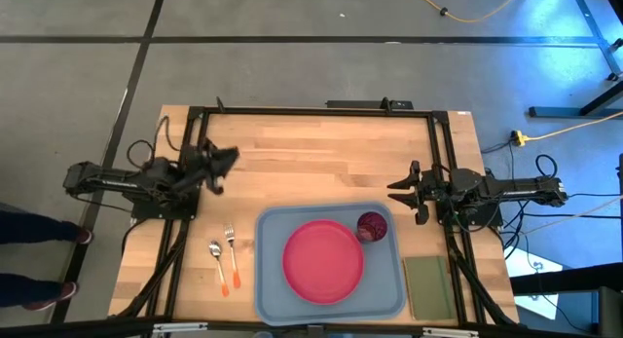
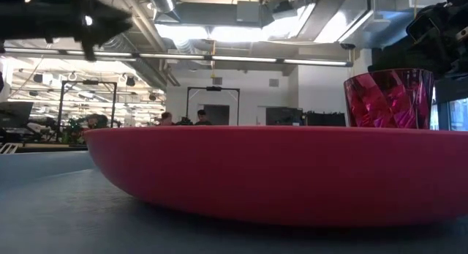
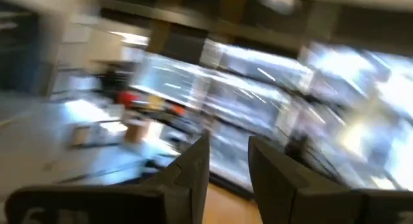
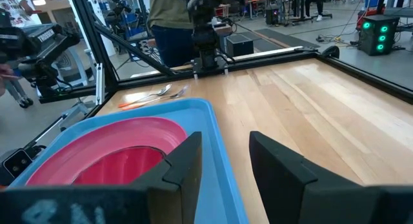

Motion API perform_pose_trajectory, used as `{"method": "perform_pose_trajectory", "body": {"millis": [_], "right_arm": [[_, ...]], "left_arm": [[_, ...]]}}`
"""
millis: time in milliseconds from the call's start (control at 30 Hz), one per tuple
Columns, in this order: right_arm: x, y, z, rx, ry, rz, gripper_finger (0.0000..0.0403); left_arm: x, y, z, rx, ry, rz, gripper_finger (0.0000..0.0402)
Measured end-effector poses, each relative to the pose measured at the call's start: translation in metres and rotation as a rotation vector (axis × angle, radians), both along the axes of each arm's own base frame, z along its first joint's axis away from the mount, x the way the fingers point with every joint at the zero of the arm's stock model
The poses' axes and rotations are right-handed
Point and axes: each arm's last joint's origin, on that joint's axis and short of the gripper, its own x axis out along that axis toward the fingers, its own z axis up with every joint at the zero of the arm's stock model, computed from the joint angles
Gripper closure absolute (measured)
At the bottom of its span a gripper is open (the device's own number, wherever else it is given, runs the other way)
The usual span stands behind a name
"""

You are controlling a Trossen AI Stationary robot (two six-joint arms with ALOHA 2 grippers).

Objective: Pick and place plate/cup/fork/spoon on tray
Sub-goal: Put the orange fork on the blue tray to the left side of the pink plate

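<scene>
The light blue tray point(image 1: 268, 280) lies at the table's near middle. The pink-red plate point(image 1: 323, 261) rests flat in it, and the dark red cup point(image 1: 371, 226) stands upright at the tray's far right corner, beside the plate. They also show in the low view: plate point(image 2: 256, 173), cup point(image 2: 387, 99). The fork point(image 1: 232, 248) and the spoon point(image 1: 218, 264) lie side by side on the wood left of the tray. My left gripper point(image 1: 226, 163) is open and empty, above the table's far left. My right gripper point(image 1: 399, 192) is open and empty, just beyond the tray's far right corner.
An olive green pad point(image 1: 428, 284) lies right of the tray. A black frame point(image 1: 321, 111) runs along the table's edges. Bare wood spreads over the far half point(image 1: 321, 153). A person stands beyond the table's left edge point(image 1: 29, 250).
</scene>
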Motion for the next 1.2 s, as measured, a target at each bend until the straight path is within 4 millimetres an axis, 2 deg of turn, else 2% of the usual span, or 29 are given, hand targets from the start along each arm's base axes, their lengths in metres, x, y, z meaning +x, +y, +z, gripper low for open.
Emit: {"method": "perform_pose_trajectory", "body": {"millis": [67, 133, 300, 367, 400, 500, 600, 700, 767, 900, 1200], "right_arm": [[0.000, 0.000, 0.000, 0.000, 0.000, 0.000, 0.0269], [0.000, 0.000, 0.000, 0.000, 0.000, 0.000, 0.0269], [0.000, 0.000, 0.000, 0.000, 0.000, 0.000, 0.0269], [0.000, 0.000, 0.000, 0.000, 0.000, 0.000, 0.0269], [0.000, 0.000, 0.000, 0.000, 0.000, 0.000, 0.0269], [0.000, 0.000, 0.000, 0.000, 0.000, 0.000, 0.0269], [0.000, 0.000, 0.000, 0.000, 0.000, 0.001, 0.0269], [0.000, 0.000, 0.000, 0.000, 0.000, 0.001, 0.0269], [0.000, 0.000, 0.000, 0.000, 0.000, 0.001, 0.0269], [0.000, 0.000, 0.000, 0.000, 0.000, 0.001, 0.0269], [0.000, 0.000, 0.000, 0.000, 0.000, 0.001, 0.0269]], "left_arm": [[0.007, -0.004, 0.005, 0.065, 0.053, -0.104, 0.0302], [0.018, -0.004, 0.007, 0.024, 0.135, -0.129, 0.0302], [0.051, -0.002, 0.001, -0.308, 0.403, 0.040, 0.0302], [0.066, -0.002, 0.002, -0.352, 0.495, 0.069, 0.0302], [0.073, -0.003, 0.007, -0.350, 0.518, 0.067, 0.0302], [0.092, -0.013, 0.043, -0.309, 0.512, 0.036, 0.0302], [0.103, -0.026, 0.065, -0.317, 0.589, 0.156, 0.0302], [0.102, -0.041, 0.082, -0.375, 0.626, 0.316, 0.0302], [0.099, -0.051, 0.083, -0.418, 0.665, 0.355, 0.0302], [0.100, -0.070, 0.076, -0.508, 0.719, 0.374, 0.0302], [0.083, -0.095, 0.053, -0.770, 0.770, 0.439, 0.0302]]}}
